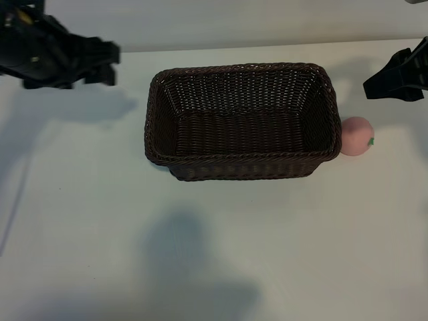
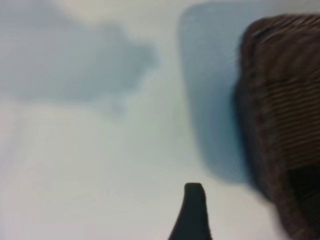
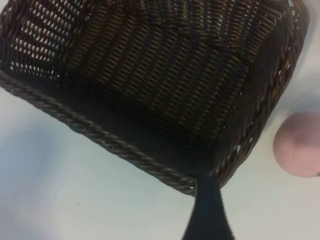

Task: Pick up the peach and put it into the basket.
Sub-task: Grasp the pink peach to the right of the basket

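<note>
1. Basket (image 1: 242,122): lg rectangular dk-brown wicker, rounded corners, sloping sides, sits mid-table in the exterior view. Nothing inside; bare woven floor shows. Right wrist view looks straight into it, same result.
2. Peach (image 1: 357,136): sm round pale-pink fruit w/ tiny green mark on its outer side. Lies on the table outside the basket, touching or just beside the short end wall on the right arm's side. Not held by either gripper. Also in right wrist view (image 3: 300,145), just past the basket corner.
3. Left gripper (image 1: 100,63): black, at upper left of exterior view, above the table, well apart from the basket's left end. Only one dark fingertip (image 2: 194,210) shows in its wrist view, so jaw spread: cannot tell. Holds nothing visible.
4. Right gripper (image 1: 394,77): black, at the right edge of exterior view, near the basket's far right corner, beyond the peach. Jaws are shut, nothing between them.
5. Surface: plain white table (image 1: 214,254), soft grey shadows from arms & basket.
6. Room: pale wall strip behind the table's far edge.
7. Brands/labels/writing: none legible.
</note>
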